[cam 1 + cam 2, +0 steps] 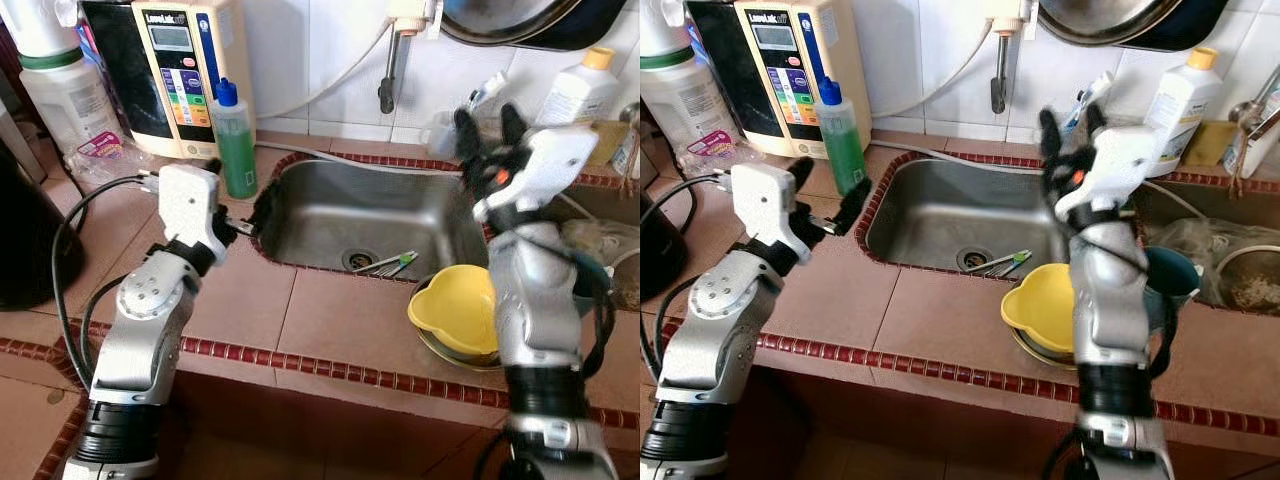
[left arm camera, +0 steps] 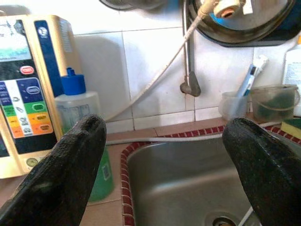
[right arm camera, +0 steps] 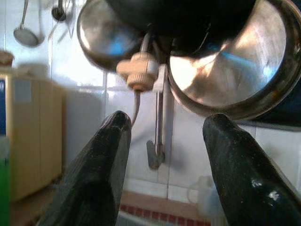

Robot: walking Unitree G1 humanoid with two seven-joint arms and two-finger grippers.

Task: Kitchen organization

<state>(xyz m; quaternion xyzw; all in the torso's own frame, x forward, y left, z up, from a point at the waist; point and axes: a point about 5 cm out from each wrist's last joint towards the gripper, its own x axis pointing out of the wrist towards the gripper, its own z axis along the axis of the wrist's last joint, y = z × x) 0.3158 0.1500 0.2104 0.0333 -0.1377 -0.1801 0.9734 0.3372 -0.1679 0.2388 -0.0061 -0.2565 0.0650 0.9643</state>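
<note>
Left hand [image 1: 240, 208] spread at sink [image 1: 330, 205] left rim, empty. Right hand [image 1: 487, 128] spread, raised over far right rim, likely staging. Yellow bowl [image 1: 455, 305] on near tabletop [image 1: 340, 320], utensils [image 1: 385, 263] by drain.

Yellow bowl [image 1: 457, 308] upright on counter, just beside sink [image 1: 330, 215].
</note>
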